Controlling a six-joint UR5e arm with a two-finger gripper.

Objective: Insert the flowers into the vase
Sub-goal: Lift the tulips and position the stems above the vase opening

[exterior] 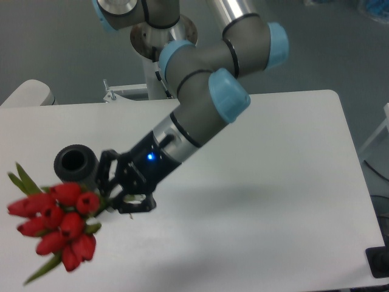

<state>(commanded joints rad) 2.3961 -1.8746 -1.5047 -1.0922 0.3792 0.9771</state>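
Red tulip buds fill the nearest part of the scene at about 8 o'clock: the flowers hang in the air above the white worktop, their closed heads slightly blurred, with green leaves sticking out at the upper left and lower left of the bunch. The stems run from the buds toward 3 o'clock and disappear into the claw. The black fingers of the claw are closed around those stems, so the bunch is held off the surface and lies roughly level, buds pointing toward 9 o'clock. A small blue light glows on the wrist just behind the claw.

Just beyond the buds, at about 9 o'clock, stands the vase, a matte black cylinder on the worktop with its round opening facing up. Its lower right side is hidden behind the claw. The flowers sit just in front of it, outside the opening.

Farther back, the grey arm with pale blue joint caps rises toward 12 o'clock to its base at the far edge of the worktop.
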